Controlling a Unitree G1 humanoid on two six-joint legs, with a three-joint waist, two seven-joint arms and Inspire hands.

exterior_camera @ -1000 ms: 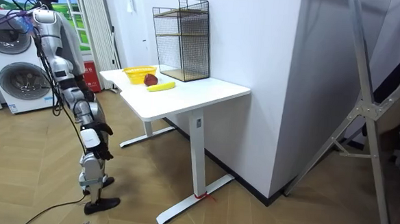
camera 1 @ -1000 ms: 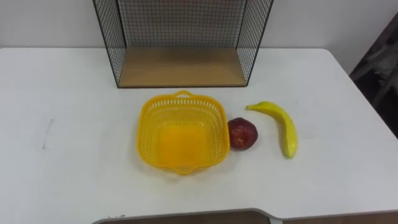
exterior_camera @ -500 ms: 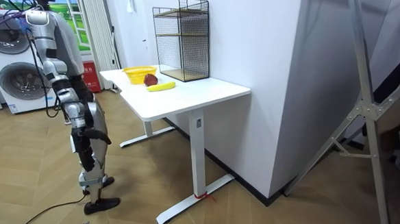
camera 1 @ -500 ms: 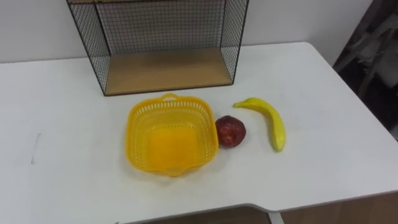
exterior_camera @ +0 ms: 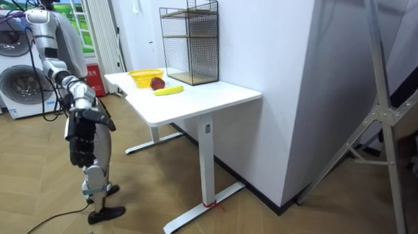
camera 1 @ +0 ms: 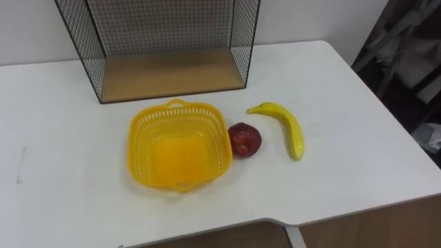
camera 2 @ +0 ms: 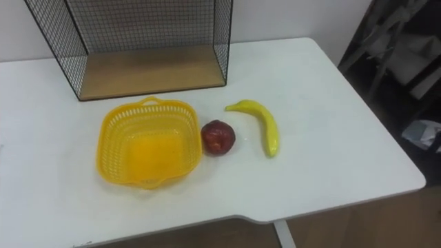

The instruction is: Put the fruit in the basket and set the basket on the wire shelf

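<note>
Cam shifted rt; wire shelf (camera 1: pixel 165 76) top cut off.

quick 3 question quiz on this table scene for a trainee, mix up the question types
1. True or false: the apple lies inside the yellow basket.
2. Which lies farthest to the robot's right on the table? A) yellow basket B) apple C) banana
3. How many fruits are not yet in the yellow basket?
Key: 1 false, the apple lies beside it on the table; 2 C; 3 two.
</note>
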